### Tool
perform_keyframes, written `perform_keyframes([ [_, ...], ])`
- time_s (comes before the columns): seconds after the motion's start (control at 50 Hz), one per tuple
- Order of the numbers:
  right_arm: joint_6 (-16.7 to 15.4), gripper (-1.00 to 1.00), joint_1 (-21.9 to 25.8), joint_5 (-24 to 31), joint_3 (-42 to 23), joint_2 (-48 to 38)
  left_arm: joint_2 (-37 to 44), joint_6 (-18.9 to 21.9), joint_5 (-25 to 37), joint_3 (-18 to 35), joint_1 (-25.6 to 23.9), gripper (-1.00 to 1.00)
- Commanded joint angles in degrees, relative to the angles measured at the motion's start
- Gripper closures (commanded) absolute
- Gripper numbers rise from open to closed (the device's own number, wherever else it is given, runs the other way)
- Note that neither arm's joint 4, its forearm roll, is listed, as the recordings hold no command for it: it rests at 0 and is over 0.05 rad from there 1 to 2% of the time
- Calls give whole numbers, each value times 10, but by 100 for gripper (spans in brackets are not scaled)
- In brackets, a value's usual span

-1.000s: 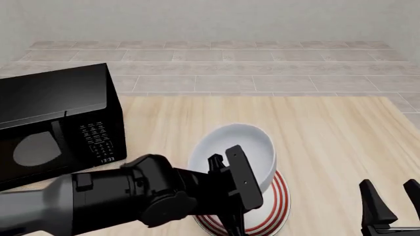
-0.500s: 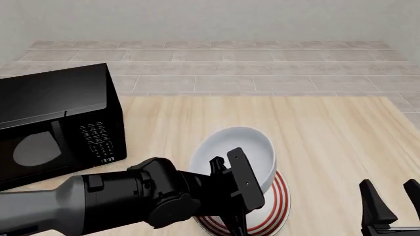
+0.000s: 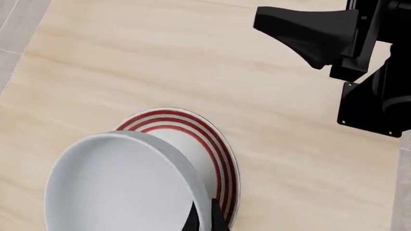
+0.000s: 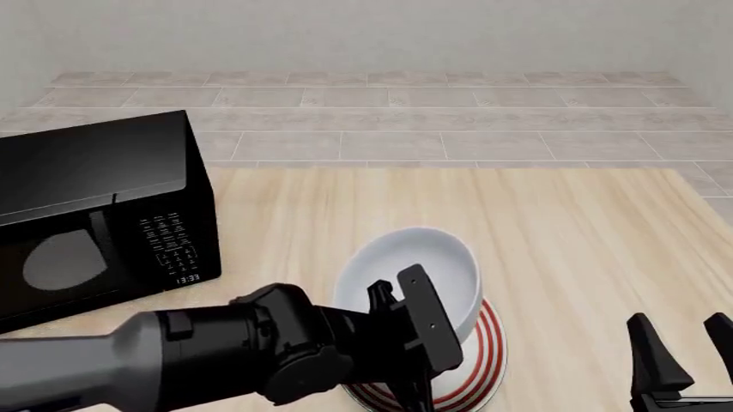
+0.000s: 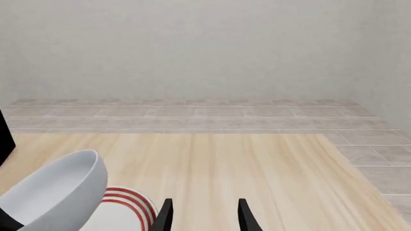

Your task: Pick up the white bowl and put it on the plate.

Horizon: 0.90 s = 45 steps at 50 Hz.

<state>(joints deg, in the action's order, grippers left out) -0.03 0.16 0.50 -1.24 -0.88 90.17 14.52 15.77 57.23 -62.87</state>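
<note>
Over the plate (image 4: 487, 365), the left gripper (image 4: 403, 343) pinches the tilted bowl (image 4: 418, 275) by its rim; letting go now might tip it off. Right gripper (image 4: 675, 339) sits open.

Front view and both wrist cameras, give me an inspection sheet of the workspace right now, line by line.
Surface: light wooden table, no spills or marks seen.
Job's things: white bowl tilted, held above the plate, not lying flat in it.
Clutter: black microwave at the table's left, door closed.
Grippers: left gripper shut on the white bowl's rim; right gripper open, holding nothing, at the table's near right.
Cables: nothing seen.
Surroundings: tiled floor beyond the table, plain wall behind.
</note>
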Motion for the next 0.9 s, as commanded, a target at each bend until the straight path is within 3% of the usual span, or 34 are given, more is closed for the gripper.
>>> perform_keyframes([
  [0.02, 0, -100, 0, 0, 0, 0, 5, 0, -12, -2, 2, 100],
  [0.9, 0, -100, 0, 0, 0, 0, 37, -29, -53, -19, -9, 100],
])
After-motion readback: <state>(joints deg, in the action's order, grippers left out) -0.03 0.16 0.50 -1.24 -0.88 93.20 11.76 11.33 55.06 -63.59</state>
